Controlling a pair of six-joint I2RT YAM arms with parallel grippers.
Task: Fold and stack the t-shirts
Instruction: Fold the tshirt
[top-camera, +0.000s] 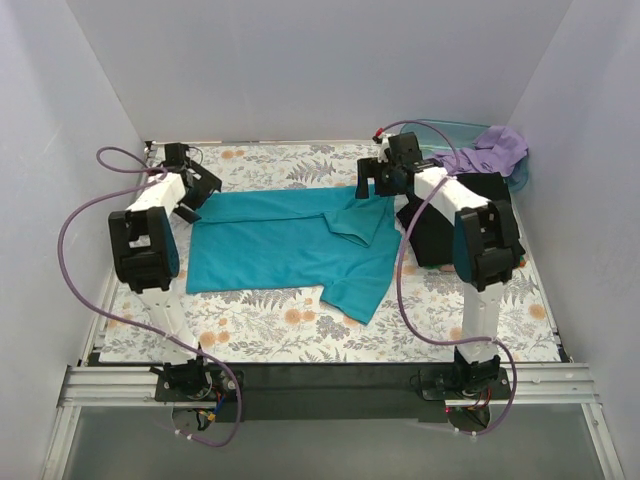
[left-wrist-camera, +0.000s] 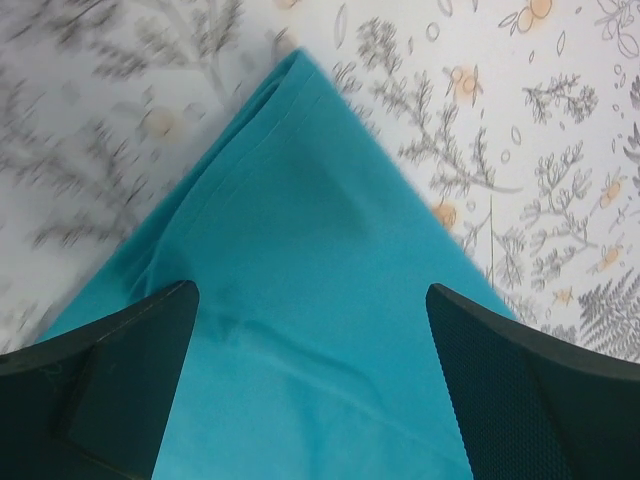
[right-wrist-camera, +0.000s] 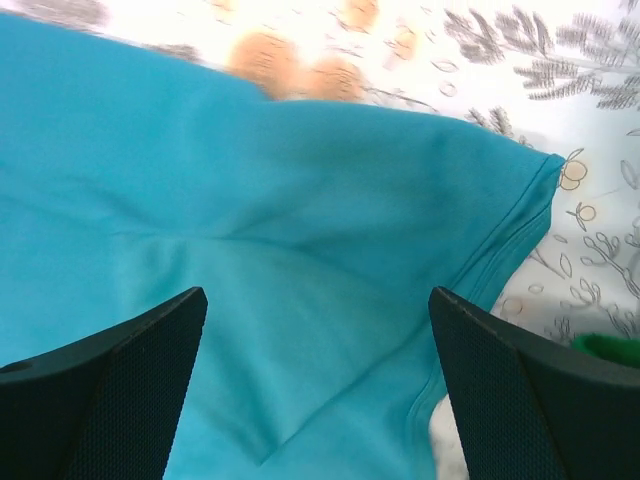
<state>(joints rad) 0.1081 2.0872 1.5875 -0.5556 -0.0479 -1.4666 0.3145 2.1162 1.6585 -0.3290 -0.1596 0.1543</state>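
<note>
Lying spread across the middle of the flower-printed bench (top-camera: 270, 335), the teal-blue short-sleeved cotton t-shirt (top-camera: 290, 245) runs lengthwise from the left side toward the right. One sleeve sticks out toward the near edge, and the other is creased over onto the body near the far edge.

The left fingers (left-wrist-camera: 100, 400) are spread wide over the shirt's far-left corner. In the left wrist view that corner comes to a point between them, its stitched hem lying on the printed surface. Whether the tips touch the cloth cannot be told.

The right fingers (right-wrist-camera: 100, 410) are also spread apart, at the shirt's far-right part. Teal cloth fills the gap between them, with a hemmed edge running down beside the right-hand finger. Contact with the cloth cannot be judged here either.

A black cloth t-shirt (top-camera: 430, 240) lies folded on the right side of the bench, just beside the teal one and partly hidden behind the right arm. In the far-right corner a lavender-purple t-shirt (top-camera: 495, 150) is draped over the rim of a translucent blue-green plastic tub (top-camera: 450, 127).
</note>
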